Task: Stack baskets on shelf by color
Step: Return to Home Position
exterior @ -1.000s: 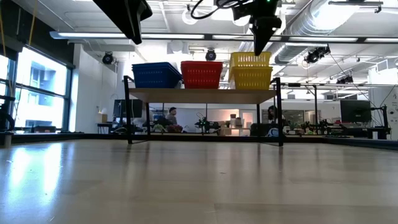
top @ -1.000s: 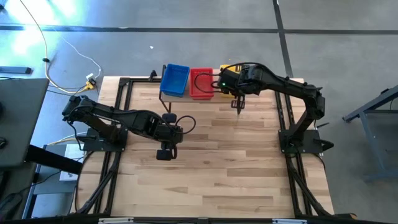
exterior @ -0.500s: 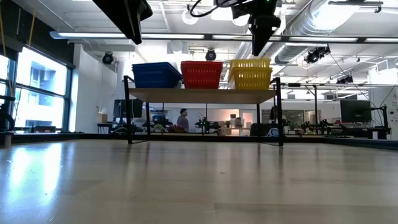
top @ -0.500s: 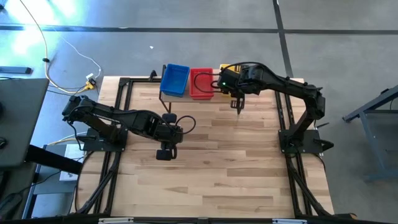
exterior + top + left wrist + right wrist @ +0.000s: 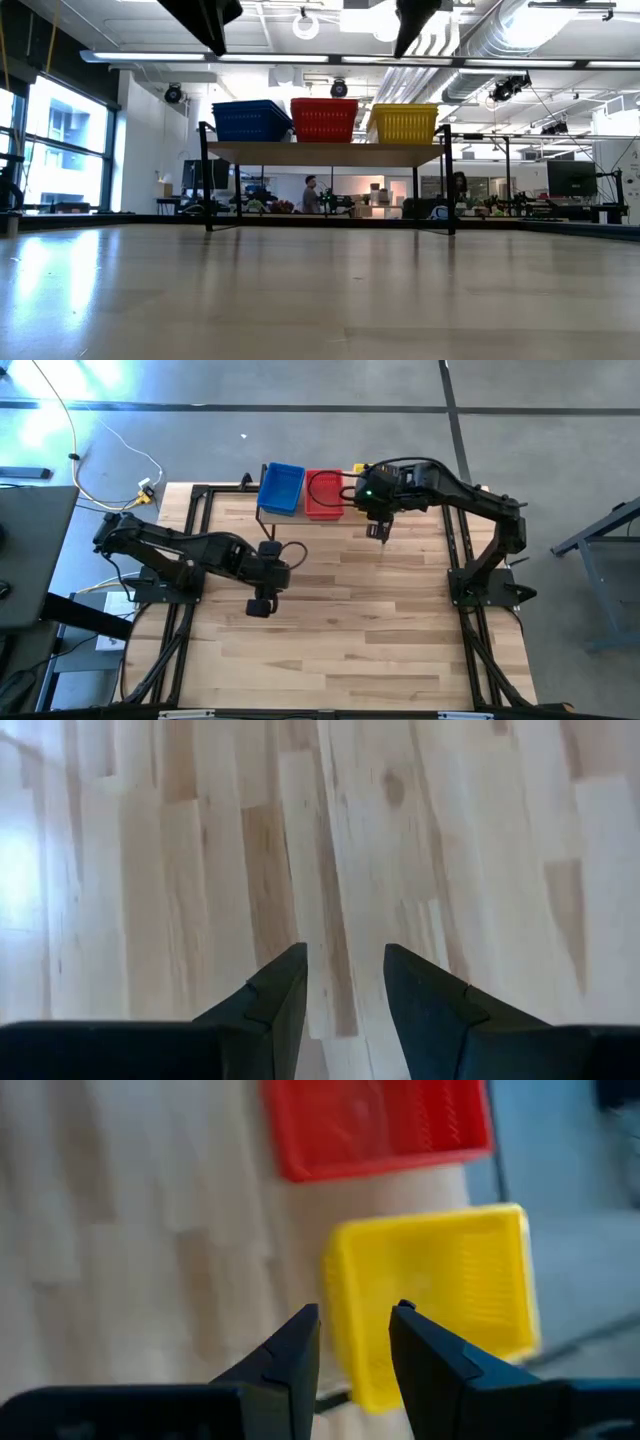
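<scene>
Three stacks of baskets stand side by side on the shelf (image 5: 325,153) at the table's far edge: blue baskets (image 5: 250,120) (image 5: 281,488), red baskets (image 5: 324,119) (image 5: 322,495) and yellow baskets (image 5: 405,123) (image 5: 440,1295). In the high view the right arm hides most of the yellow baskets (image 5: 358,469). My right gripper (image 5: 353,1312) (image 5: 379,532) hangs open above the near edge of the yellow stack, holding nothing. My left gripper (image 5: 345,952) (image 5: 260,606) is open over bare tabletop near the table's middle.
The wooden tabletop (image 5: 360,620) in front of the shelf shows only bare planks. A black metal frame (image 5: 195,510) runs along the table's sides. In the low view, the room behind holds desks and a person (image 5: 309,192) far off.
The top yellow basket, raised above its stack a second ago, has sunk down into the stack. My right gripper has risen clear of it and drifted slightly toward the table's left. My left gripper has barely moved.
</scene>
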Controlling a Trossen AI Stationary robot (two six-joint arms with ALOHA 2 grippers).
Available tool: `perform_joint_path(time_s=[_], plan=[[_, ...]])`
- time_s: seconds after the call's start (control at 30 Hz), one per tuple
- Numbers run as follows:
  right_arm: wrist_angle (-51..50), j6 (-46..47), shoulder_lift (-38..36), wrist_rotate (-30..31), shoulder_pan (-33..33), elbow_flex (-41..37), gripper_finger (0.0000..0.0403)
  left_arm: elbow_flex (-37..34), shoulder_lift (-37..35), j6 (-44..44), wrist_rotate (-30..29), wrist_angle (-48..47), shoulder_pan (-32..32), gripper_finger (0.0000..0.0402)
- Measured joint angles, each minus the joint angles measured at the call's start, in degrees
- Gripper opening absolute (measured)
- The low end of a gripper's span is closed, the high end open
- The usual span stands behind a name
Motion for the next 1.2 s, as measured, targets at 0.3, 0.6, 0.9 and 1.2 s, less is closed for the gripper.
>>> perform_joint_path(time_s=[0.3, 0.6, 0.9, 1.2], plan=[[1.5, 1.8, -2.4, -3.5, 4.5, -1.2, 0.0110, -12.5, -13.0, -4.3, 1.0, 13.8, 0.0, 0.0126], [1.5, 3.3, -2.7, -2.0, 7.0, -1.8, 0.0110, -26.8, -26.4, -7.7, 0.6, 27.9, 0.0, 0.0126], [11.9, 3.7, -9.9, -1.9, 7.1, -19.7, 0.0110, -43.8, -38.5, -10.0, -0.5, 44.5, -0.1, 0.0126], [27.4, 7.4, -25.0, -1.7, 7.0, -40.0, 0.0110, -55.3, -46.3, -10.5, -0.5, 51.4, -0.1, 0.0126]])
